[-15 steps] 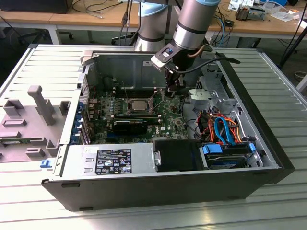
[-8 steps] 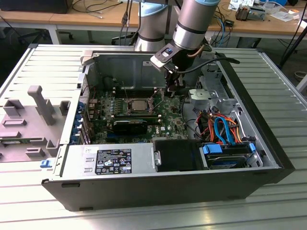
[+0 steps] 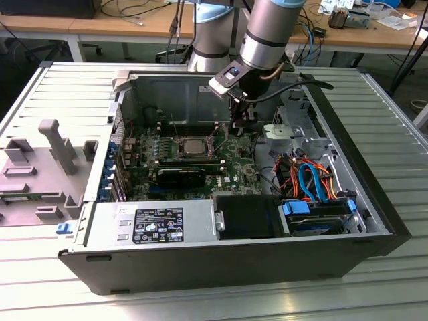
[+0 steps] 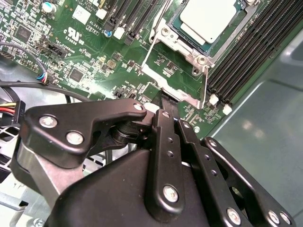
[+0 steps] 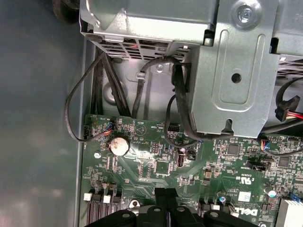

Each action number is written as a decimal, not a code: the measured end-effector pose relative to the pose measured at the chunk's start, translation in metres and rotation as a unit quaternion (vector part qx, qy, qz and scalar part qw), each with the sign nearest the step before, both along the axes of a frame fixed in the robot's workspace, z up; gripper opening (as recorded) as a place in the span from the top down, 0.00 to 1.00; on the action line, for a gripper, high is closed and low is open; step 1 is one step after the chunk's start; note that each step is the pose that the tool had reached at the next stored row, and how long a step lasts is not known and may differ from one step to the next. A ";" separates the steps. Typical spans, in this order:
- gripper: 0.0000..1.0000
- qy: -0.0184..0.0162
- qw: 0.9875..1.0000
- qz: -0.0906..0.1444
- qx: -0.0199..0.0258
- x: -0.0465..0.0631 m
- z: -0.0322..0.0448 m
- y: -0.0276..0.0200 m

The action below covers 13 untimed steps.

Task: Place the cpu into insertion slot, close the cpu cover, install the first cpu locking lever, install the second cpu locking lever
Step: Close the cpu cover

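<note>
Nearest us is the case, lying open on the worktop. Against its near wall sit a power supply toward the exterior view's left and a drive with blue tabs toward the exterior view's right, with orange and blue cables looped just beyond it. The board fills the floor farther in. On the worktop at the exterior view's left, a grey fixture lies beside the case.

The cpu already lies in the slot, silver top up, near the middle of the board, so we judge step one done. The cover is not down: in the second wrist view it stands tilted up from its hinge beside the slot, green board visible through its window. The end effector reaches down from the far side with its fingers drawn together, tips touching the cover's free edge. No metal is pinched between them. We judge that closing the cover is the step in hand and both levers are not yet fastened, which puts roughly a quarter of the job behind us.
</note>
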<state>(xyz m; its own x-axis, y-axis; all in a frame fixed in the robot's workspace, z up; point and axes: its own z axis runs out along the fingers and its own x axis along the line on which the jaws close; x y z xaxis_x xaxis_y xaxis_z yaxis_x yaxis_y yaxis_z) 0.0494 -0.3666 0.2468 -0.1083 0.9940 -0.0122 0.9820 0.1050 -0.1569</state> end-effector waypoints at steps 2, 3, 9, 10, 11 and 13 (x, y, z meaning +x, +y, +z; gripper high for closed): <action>0.89 0.000 1.000 0.000 0.000 -0.001 0.0000 0.0000; 0.89 0.000 1.000 0.000 0.000 -0.001 0.0000 0.0000; 0.89 0.000 1.000 0.000 0.000 -0.002 0.0000 0.0000; 0.89 0.000 1.000 0.000 0.000 -0.002 0.0000 0.0000; 0.89 0.000 1.000 0.000 0.000 -0.002 0.0000 0.0000; 0.89 0.000 1.000 0.000 0.000 -0.003 0.0000 0.0000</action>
